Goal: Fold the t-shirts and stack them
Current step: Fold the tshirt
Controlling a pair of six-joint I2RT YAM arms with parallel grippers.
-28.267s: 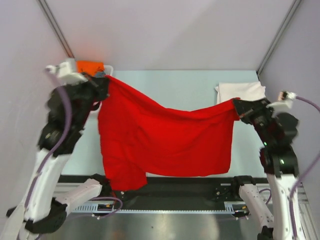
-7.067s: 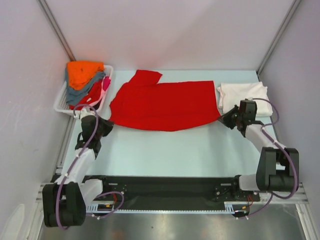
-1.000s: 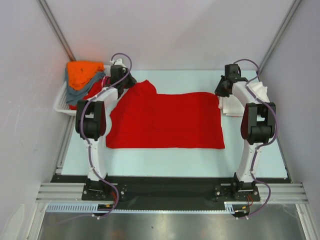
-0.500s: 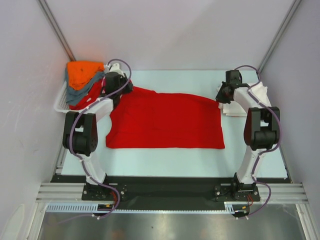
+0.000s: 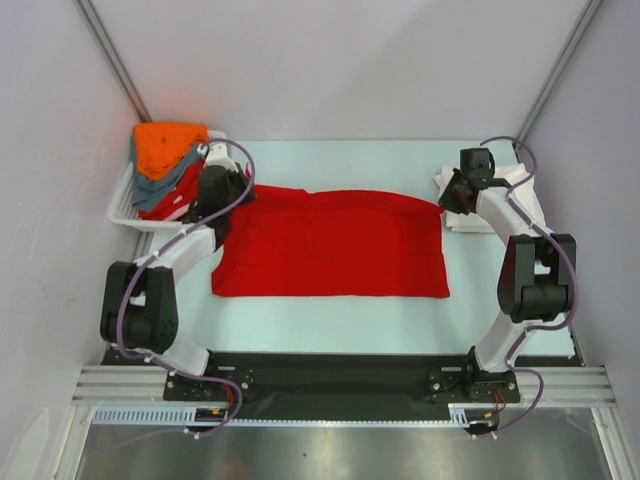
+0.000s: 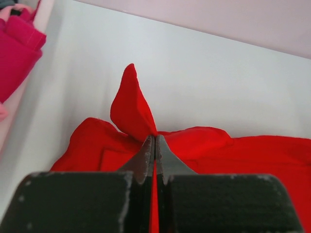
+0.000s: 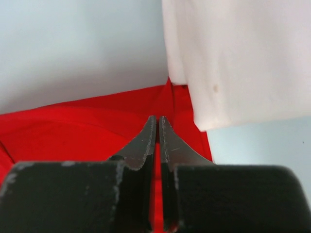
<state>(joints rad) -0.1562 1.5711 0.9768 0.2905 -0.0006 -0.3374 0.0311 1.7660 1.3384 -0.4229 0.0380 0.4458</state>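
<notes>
Broadly, the red t-shirt [image 5: 330, 240] lies spread across the middle of the table [image 5: 330, 320], folded into a wide rectangle. Both arms reach far forward and low: the left gripper [image 5: 238, 192] is clamped on the shirt's far-left corner, the right gripper [image 5: 447, 200] on its far-right corner, beside the folded cream-white t-shirt [image 5: 520, 190]. Other shirts fill the basket [image 5: 122, 210] far left.

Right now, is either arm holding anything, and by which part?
Both hold the plain bright red cloth t-shirt by its far edge: left gripper at the left corner, right gripper at the right.
</notes>
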